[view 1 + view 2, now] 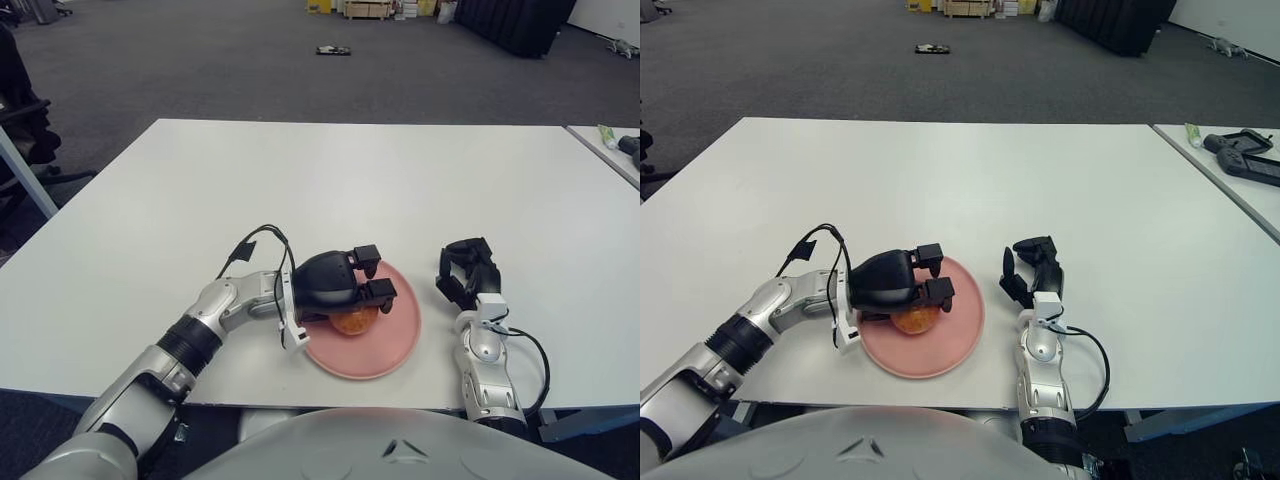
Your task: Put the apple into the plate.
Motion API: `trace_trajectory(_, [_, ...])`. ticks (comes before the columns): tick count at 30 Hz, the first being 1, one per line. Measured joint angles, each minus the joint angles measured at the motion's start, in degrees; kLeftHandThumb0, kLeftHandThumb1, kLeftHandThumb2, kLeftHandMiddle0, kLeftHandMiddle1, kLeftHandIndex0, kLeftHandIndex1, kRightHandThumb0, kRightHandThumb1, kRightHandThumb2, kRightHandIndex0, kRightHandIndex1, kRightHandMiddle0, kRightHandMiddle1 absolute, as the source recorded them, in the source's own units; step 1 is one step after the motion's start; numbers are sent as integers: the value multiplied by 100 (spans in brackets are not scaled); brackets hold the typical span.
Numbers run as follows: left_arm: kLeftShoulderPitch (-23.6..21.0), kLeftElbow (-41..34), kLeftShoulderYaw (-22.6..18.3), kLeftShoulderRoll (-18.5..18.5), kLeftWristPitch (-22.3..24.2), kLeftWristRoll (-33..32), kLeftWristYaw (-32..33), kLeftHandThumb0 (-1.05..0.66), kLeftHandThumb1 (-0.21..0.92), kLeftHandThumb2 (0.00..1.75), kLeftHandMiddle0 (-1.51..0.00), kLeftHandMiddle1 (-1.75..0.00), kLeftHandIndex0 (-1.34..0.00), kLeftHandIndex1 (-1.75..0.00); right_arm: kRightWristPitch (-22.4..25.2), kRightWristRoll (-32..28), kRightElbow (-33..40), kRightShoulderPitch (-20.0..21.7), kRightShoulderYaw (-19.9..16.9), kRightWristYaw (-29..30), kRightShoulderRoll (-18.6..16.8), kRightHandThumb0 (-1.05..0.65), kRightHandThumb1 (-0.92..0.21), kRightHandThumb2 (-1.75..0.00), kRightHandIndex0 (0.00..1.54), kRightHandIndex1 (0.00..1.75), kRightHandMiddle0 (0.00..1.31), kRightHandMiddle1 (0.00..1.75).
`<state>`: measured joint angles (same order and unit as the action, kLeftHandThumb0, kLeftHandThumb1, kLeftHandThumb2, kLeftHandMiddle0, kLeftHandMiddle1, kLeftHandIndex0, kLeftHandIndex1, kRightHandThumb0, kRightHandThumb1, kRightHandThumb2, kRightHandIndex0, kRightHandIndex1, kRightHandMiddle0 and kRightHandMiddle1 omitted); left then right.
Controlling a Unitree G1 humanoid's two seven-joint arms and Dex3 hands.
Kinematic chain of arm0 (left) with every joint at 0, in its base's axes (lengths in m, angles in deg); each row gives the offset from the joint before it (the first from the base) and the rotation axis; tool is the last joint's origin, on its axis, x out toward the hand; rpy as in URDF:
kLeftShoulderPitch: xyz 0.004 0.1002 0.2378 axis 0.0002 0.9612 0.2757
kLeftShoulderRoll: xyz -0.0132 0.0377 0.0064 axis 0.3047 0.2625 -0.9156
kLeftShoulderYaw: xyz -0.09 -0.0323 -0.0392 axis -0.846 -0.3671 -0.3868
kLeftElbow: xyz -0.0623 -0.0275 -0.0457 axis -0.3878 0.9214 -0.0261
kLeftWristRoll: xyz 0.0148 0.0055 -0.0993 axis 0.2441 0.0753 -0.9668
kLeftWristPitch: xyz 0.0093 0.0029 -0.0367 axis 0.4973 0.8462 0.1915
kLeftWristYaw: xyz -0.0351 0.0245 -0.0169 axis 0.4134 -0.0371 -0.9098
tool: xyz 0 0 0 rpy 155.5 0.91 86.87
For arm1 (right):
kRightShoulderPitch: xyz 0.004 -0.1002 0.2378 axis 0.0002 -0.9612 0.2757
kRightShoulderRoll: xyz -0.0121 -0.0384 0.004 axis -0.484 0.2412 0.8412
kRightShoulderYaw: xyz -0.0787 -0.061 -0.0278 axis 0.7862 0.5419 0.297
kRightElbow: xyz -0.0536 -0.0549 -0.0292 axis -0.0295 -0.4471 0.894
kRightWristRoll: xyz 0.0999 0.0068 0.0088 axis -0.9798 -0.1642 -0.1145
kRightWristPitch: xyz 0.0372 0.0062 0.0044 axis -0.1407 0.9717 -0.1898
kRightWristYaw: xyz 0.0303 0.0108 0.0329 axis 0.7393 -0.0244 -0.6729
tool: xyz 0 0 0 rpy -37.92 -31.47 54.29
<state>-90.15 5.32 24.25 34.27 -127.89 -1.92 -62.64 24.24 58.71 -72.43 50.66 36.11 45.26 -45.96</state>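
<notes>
The left hand [335, 285] was over the left part of the pink plate [385, 345], its fingers [377, 292] curled around the apple [354, 322], which sat low on the plate under the palm. The plate lay near the front edge of the white table [350, 180]. The right hand [468, 272] showed just right of the plate, its fingers loosely bent and holding nothing.
</notes>
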Motion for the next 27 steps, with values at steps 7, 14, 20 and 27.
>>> trace_trajectory(7, [-507,57,272,228,-41,-625,-1220,-85,91,104,-2,-25,-1,-34,15,7,2,6,1,22,-9,-38,-71,-82,53,127,32,175])
trace_trajectory(14, [-633,37,369,230,125,-1125,-1869,-100,92,110,0,-2,0,-2,106,63,52,4,9,98,-44,-37,-72,-81,52,127,31,175])
trace_trajectory(20, [-556,25,363,232,202,-1365,-2026,-104,92,109,0,0,0,0,168,69,94,-3,17,98,-44,-37,-72,-80,53,128,31,175])
trace_trajectory(27, [-367,82,278,215,83,-1408,-1755,-105,92,105,0,0,0,0,211,64,107,-8,15,96,-50,-37,-72,-81,53,128,31,175])
